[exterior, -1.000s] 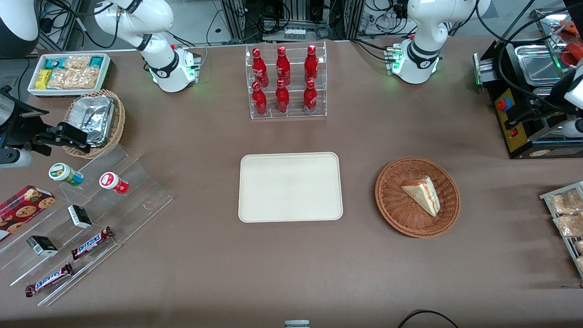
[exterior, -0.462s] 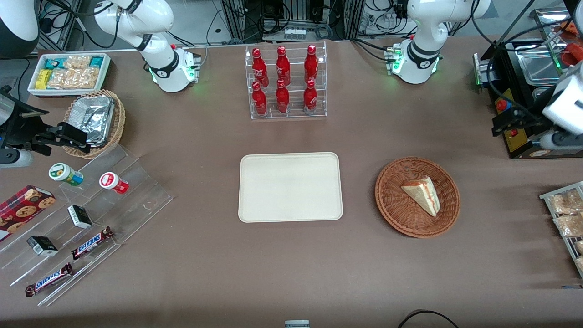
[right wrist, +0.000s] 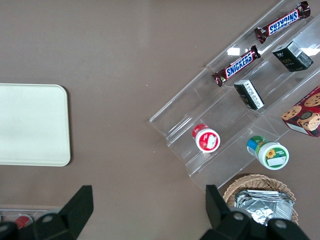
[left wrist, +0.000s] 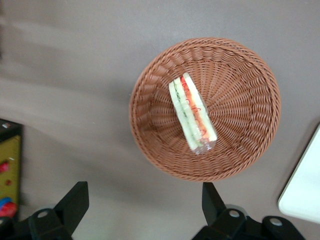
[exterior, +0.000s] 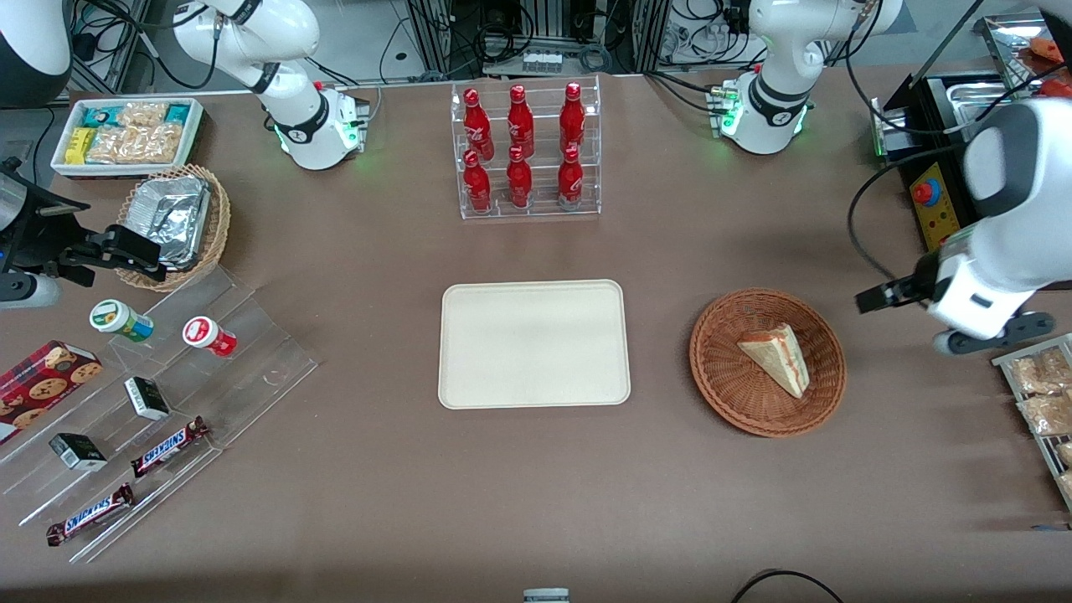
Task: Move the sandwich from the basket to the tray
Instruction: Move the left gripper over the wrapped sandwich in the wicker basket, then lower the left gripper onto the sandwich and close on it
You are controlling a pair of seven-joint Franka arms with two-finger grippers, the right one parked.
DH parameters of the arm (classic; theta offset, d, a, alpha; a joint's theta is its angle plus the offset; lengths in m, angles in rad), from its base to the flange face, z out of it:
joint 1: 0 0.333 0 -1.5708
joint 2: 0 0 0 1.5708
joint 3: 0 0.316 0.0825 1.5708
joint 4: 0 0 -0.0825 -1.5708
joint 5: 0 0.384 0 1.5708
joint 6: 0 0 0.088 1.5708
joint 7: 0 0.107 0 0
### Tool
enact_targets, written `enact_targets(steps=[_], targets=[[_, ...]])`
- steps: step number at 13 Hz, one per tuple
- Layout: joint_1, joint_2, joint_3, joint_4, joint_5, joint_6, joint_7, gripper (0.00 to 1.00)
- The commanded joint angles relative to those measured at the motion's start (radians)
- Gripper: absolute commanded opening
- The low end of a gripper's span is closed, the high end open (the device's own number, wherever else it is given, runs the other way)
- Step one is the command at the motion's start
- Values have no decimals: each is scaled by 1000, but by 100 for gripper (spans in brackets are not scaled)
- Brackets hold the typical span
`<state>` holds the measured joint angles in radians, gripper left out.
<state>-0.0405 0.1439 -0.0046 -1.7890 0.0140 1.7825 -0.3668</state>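
Note:
The sandwich [exterior: 775,358], a tan wedge with red and green filling, lies in the reddish-brown wicker basket [exterior: 712,368]. The cream-white tray [exterior: 533,343] lies flat beside the basket, toward the parked arm's end, with nothing on it. The left arm's gripper [exterior: 873,300] hangs above the table beside the basket, toward the working arm's end, apart from it. In the left wrist view the gripper [left wrist: 142,205] is open and holds nothing. That view also shows the sandwich [left wrist: 192,112], the basket [left wrist: 240,65] and a corner of the tray [left wrist: 305,192].
A clear rack of red bottles [exterior: 529,151] stands farther from the camera than the tray. A black machine with a red button [exterior: 934,205] and a rack of snack packets [exterior: 1038,394] flank the gripper. A stepped acrylic shelf [exterior: 167,402] with snacks lies toward the parked arm's end.
The left arm has swung away from the black machine, nearer the front camera and toward the basket. The sandwich, basket and tray have not moved.

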Motion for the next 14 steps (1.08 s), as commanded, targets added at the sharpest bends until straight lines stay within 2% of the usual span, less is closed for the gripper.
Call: enact_targets(steps=[1,3,4,5,8,14], targets=[[-42,16,0,-20,-2,63,-218,100],[-45,39,0,-27,-12,101,-266,100],[-45,63,0,-27,-50,132,-381,100],[-48,86,0,-36,-46,182,-468,100],[-70,91,0,-110,-58,300,-549,100],[-90,152,2,-165,-45,367,-569,100]])
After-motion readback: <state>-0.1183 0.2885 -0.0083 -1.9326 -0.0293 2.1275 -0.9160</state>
